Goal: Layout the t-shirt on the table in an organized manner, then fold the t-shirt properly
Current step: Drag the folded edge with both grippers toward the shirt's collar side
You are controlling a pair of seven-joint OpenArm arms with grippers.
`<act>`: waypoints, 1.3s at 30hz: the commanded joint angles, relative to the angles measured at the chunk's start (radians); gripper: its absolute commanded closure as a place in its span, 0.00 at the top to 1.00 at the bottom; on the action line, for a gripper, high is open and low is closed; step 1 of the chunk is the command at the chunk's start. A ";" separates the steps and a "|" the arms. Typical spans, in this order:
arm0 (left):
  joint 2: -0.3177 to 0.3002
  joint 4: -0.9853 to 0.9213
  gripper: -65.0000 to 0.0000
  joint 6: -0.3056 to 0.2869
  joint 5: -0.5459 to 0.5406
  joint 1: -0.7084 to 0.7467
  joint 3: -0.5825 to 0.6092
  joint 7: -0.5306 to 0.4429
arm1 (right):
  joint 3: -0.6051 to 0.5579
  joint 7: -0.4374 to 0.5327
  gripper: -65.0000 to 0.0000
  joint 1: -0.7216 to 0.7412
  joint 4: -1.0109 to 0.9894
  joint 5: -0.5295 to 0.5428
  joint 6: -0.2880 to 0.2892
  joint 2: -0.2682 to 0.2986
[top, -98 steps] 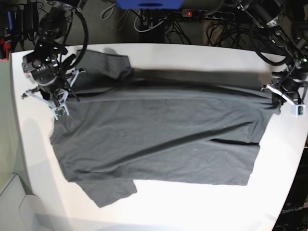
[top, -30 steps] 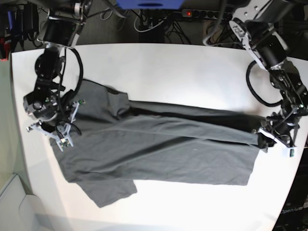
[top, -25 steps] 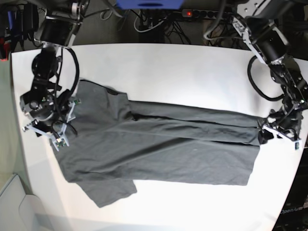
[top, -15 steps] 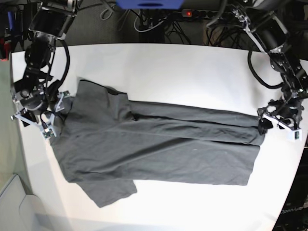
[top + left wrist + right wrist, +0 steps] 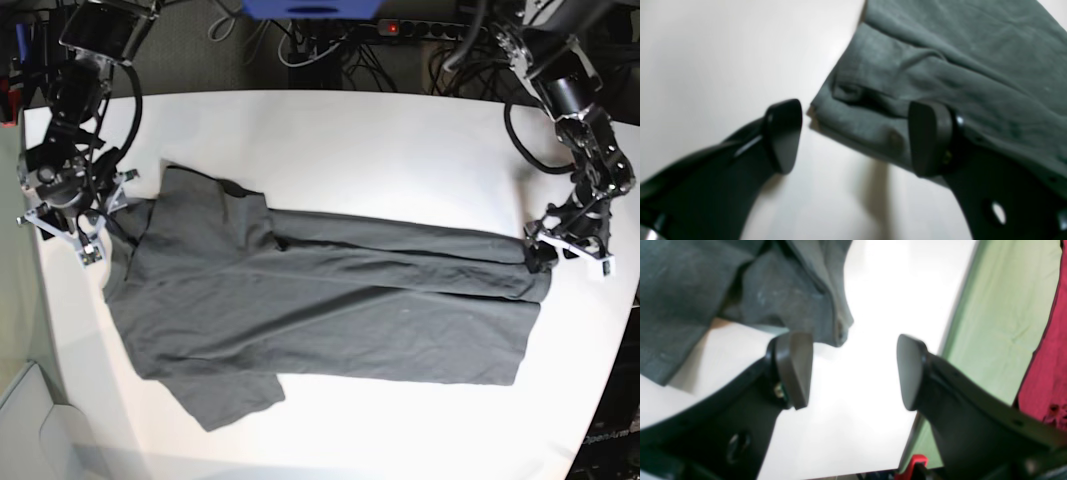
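The dark grey t-shirt (image 5: 330,300) lies on the white table (image 5: 400,150), its far long edge folded over toward the middle, one sleeve at the near left. My left gripper (image 5: 570,248) hangs open at the shirt's right end. In the left wrist view the shirt's folded corner (image 5: 873,110) lies on the table beyond the left gripper (image 5: 855,136), and nothing is held. My right gripper (image 5: 65,228) stands open just off the shirt's left end. In the right wrist view the shirt's edge (image 5: 790,296) sits above the empty right gripper (image 5: 853,370).
Cables and a power strip (image 5: 400,30) lie beyond the table's far edge. A green surface (image 5: 1007,306) and something red (image 5: 1050,356) lie past the table's left edge. A pale grey bin corner (image 5: 20,420) sits at the near left.
Both grippers have opened and let go of the shirt's folded edge. Each has drawn back toward the far side, the right one also outward, and the shirt now lies still.
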 commanded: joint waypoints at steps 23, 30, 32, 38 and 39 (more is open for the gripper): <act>-0.025 -0.122 0.02 0.000 -0.015 -0.064 0.091 -0.126 | 0.089 0.011 0.62 -0.016 0.015 0.003 -0.004 0.019; -0.028 -0.112 0.00 0.000 -0.013 -0.062 0.086 -0.118 | 0.065 0.009 0.62 0.017 0.011 0.003 -0.004 0.007; -0.028 -0.109 0.00 0.000 -0.015 -0.045 0.085 -0.111 | 0.040 0.008 0.62 0.019 0.011 0.003 -0.004 0.007; -0.030 -0.053 0.00 0.000 -0.015 -0.009 0.085 -0.078 | -0.014 0.008 0.62 0.024 0.011 0.003 -0.004 0.005; -0.028 -0.042 0.00 0.000 -0.015 -0.006 0.085 -0.078 | -0.018 0.008 0.62 0.024 0.011 0.003 -0.004 0.005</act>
